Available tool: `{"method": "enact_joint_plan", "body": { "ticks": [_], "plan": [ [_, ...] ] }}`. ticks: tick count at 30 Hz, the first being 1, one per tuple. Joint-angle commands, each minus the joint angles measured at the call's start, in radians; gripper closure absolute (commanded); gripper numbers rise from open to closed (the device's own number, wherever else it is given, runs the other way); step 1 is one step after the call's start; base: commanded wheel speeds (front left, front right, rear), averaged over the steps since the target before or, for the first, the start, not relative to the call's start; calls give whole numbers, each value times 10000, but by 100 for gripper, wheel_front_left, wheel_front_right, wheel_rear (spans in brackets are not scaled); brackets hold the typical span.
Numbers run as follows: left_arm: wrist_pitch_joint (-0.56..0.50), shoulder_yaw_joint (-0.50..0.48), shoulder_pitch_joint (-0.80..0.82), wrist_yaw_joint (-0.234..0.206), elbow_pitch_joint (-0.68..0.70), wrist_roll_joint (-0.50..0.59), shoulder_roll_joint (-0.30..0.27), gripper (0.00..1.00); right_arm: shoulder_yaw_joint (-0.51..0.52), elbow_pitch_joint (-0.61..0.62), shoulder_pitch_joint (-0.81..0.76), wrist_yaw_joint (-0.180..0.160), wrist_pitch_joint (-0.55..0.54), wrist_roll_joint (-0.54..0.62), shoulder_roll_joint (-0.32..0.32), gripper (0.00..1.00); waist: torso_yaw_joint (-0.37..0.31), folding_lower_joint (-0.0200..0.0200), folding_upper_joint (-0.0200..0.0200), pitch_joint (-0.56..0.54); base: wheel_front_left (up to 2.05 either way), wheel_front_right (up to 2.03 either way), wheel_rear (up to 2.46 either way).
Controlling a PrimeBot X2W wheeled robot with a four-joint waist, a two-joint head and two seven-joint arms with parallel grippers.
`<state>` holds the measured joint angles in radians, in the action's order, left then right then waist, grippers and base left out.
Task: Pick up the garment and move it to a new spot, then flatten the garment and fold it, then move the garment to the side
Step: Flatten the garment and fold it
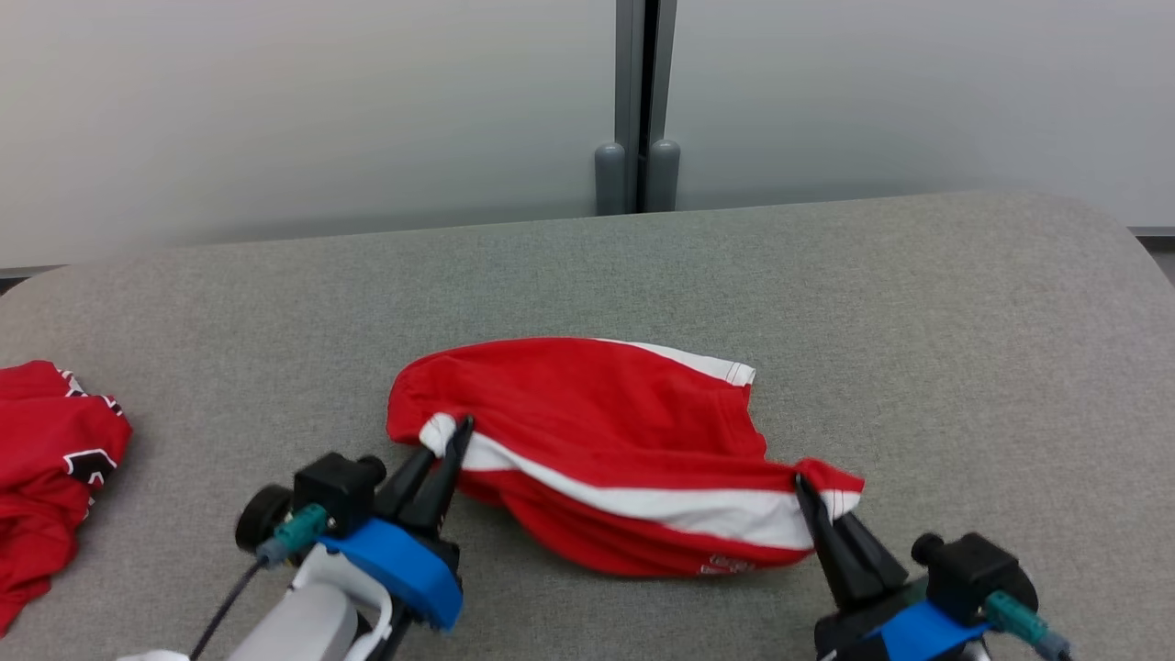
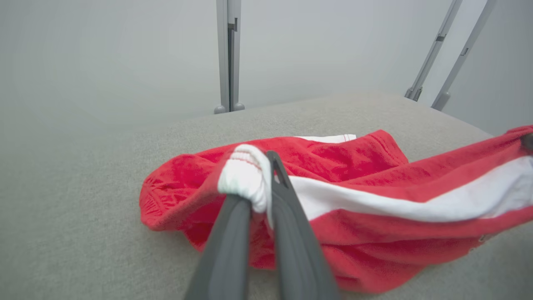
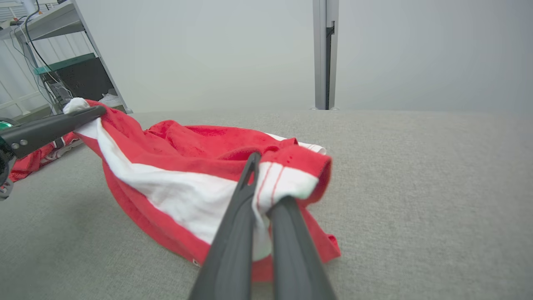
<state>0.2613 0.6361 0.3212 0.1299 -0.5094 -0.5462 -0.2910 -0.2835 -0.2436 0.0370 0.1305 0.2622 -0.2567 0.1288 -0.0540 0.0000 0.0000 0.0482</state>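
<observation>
The garment (image 1: 597, 431) is a red piece with a white band, bunched on the grey table near its front middle. My left gripper (image 1: 454, 439) is shut on the garment's left white corner, which the left wrist view shows pinched between the fingers as a white fold (image 2: 245, 177). My right gripper (image 1: 806, 488) is shut on the right white corner, seen in the right wrist view as red-and-white cloth (image 3: 283, 179) clamped between the dark fingers. The white band stretches between the two grips, lifted a little off the table, while the rest sags onto the surface.
A second red garment with black-and-white print (image 1: 46, 468) lies at the table's left edge. The grey padded table (image 1: 826, 303) has open room behind and to the right. A grey partition post (image 1: 638, 174) stands behind the far edge. Shelving (image 3: 62, 79) stands off to one side.
</observation>
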Motion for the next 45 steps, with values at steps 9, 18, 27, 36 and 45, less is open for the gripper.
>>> {"method": "enact_joint_plan", "body": {
  "ticks": [9,18,27,36,45],
  "plan": [
    [-611,-692,3329,5,979,-637,-391,100,514,223,3735,5,38,239,-89,100,28,0,0,1386,0,0,0],
    [-1318,-590,7794,5,263,-1366,-618,100,541,-1641,9087,5,-31,210,40,100,-109,0,0,3274,0,0,0],
    [-978,-95,11802,5,-1022,-2023,-443,100,1112,-3829,13716,5,1,185,5,100,-244,0,0,4246,0,0,0],
    [-198,1016,11389,5,-1501,-2822,-480,100,645,-4709,13432,5,33,-91,66,100,-212,0,0,4474,0,0,0],
    [51,1059,7304,6,-466,-2855,-871,100,219,-3392,9306,5,35,-318,-40,100,-213,0,0,4065,0,0,0]
  ]
}}
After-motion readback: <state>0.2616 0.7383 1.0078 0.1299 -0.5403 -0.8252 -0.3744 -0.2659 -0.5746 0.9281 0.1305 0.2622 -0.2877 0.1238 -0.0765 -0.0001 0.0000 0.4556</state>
